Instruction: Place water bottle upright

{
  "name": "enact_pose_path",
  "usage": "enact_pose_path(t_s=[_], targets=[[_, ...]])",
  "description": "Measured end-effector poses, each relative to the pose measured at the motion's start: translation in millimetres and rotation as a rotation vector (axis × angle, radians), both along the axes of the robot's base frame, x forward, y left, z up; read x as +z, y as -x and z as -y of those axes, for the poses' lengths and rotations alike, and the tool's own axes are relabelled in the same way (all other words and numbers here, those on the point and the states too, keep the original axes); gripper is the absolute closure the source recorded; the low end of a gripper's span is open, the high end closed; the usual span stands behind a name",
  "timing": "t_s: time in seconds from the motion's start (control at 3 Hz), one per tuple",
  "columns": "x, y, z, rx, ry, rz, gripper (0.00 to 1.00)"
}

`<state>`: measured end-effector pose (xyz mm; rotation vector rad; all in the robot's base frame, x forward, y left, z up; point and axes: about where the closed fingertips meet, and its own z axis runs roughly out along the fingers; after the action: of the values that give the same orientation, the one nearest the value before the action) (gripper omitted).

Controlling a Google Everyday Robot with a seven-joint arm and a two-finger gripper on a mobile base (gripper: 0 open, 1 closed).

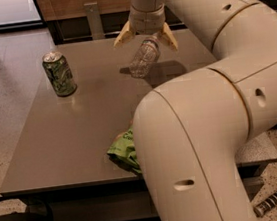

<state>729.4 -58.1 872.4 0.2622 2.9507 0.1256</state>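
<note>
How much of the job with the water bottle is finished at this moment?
Nothing looks done yet: the water bottle is tilted, not upright, at the far side of the table. In hand: the pincer hangs open over its cap end, one finger on each side, not closed on it. Left, probably: grasp it, stand it up, release. The green can stands apart.

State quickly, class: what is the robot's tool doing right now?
The tool: open, fingers spread either side of the tilted water bottle's top, above the far part of the table; not clamped on it.
</note>
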Motion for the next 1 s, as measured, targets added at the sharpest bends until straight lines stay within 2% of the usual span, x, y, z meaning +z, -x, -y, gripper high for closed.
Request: enact_pose_path(t_s=[0.67,1.0], targets=[[-25.7,-17.8,-8.9,-0.117,0.101,-0.043,0.0],[-33.8,-23.6,-4.8,-0.159,0.097,-0.058,0.0]])
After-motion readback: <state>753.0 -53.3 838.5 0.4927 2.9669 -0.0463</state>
